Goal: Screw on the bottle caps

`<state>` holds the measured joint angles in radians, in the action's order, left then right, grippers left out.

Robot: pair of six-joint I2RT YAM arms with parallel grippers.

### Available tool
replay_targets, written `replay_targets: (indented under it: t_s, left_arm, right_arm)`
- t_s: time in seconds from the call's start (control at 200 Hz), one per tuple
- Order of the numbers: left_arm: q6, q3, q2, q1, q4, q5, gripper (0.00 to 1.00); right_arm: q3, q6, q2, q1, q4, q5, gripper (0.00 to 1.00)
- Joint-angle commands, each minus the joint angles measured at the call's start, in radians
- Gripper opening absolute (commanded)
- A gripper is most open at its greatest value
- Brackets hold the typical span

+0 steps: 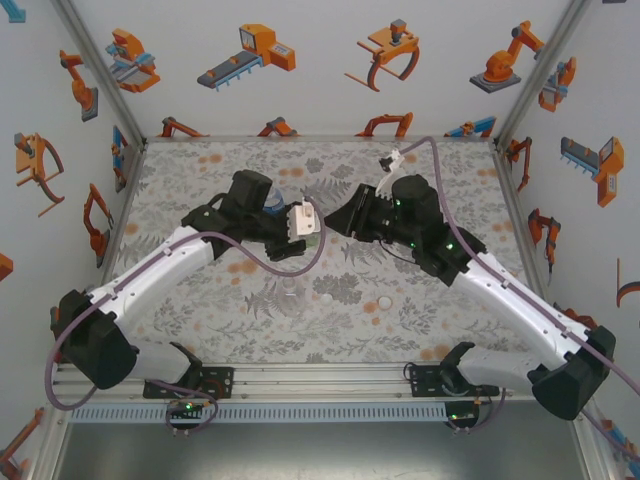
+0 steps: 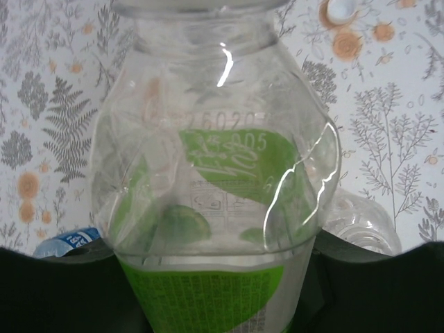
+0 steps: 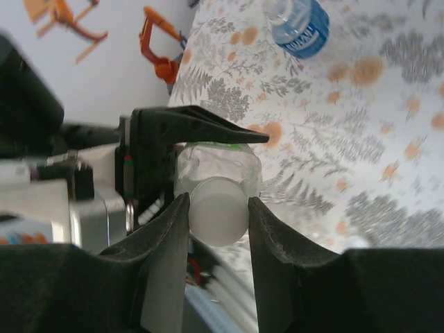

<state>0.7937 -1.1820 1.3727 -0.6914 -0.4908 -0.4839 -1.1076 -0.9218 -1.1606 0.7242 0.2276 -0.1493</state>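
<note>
Right claw [image 3: 218, 201], one cap [image 3: 218, 223]; left claw [image 1: 303, 228], one of three bottles [image 2: 215, 173] [image 2: 69, 241] [image 2: 364, 223]

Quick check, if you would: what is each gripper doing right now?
Left gripper: shut on the green-labelled bottle.
Right gripper: shut on the white cap at that bottle's mouth.

green bottle [image 2: 215, 173] cropped top and bottom, blue-label bottle [image 2: 69, 241] mostly hidden

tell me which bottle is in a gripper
The green-labelled bottle, held by the left gripper; the blue-labelled bottle and clear bottle sit on the table.
</note>
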Motion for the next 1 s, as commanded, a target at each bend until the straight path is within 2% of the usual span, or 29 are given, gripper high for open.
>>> replay_targets:
  t_s: [0.0, 0.05, 0.15, 0.25, 0.401, 0.621, 0.831, 0.996]
  left_arm:
    - [-0.01, -0.036, -0.001, -0.031, 0.12, -0.076, 0.0]
    - [-0.005, -0.045, 0.006, -0.032, 0.109, -0.065, 0.0]
    - [0.029, -0.051, 0.017, -0.03, 0.077, -0.062, 0.0]
    - [0.055, -0.051, 0.02, -0.03, 0.044, -0.075, 0.0]
    - [0.09, -0.06, 0.024, -0.025, -0.024, -0.116, 0.0]
    - [0.146, -0.066, 0.016, 0.004, -0.115, -0.227, 0.0]
    - [0.182, -0.086, 0.037, 0.021, -0.175, -0.289, 0.0]
    - [0.224, -0.08, 0.042, 0.023, -0.213, -0.347, 0.0]
  right_arm:
    - [0.012, -0.295, -0.053, 0.007, 0.062, 0.062, 0.0]
    - [-0.008, -0.281, -0.063, 0.007, 0.086, 0.065, 0.01]
    - [-0.049, -0.2, -0.067, 0.004, 0.111, 0.064, 0.31]
    - [-0.081, -0.009, -0.051, 0.0, 0.077, 0.059, 0.52]
    - [-0.108, 0.301, -0.012, -0.03, 0.036, -0.049, 0.7]
    - [-0.103, 0.711, 0.078, -0.043, 0.055, -0.134, 0.71]
    - [-0.189, 1.087, 0.063, -0.044, 0.232, -0.408, 0.64]
    - [-0.149, 1.38, 0.102, -0.043, 0.266, -0.567, 0.59]
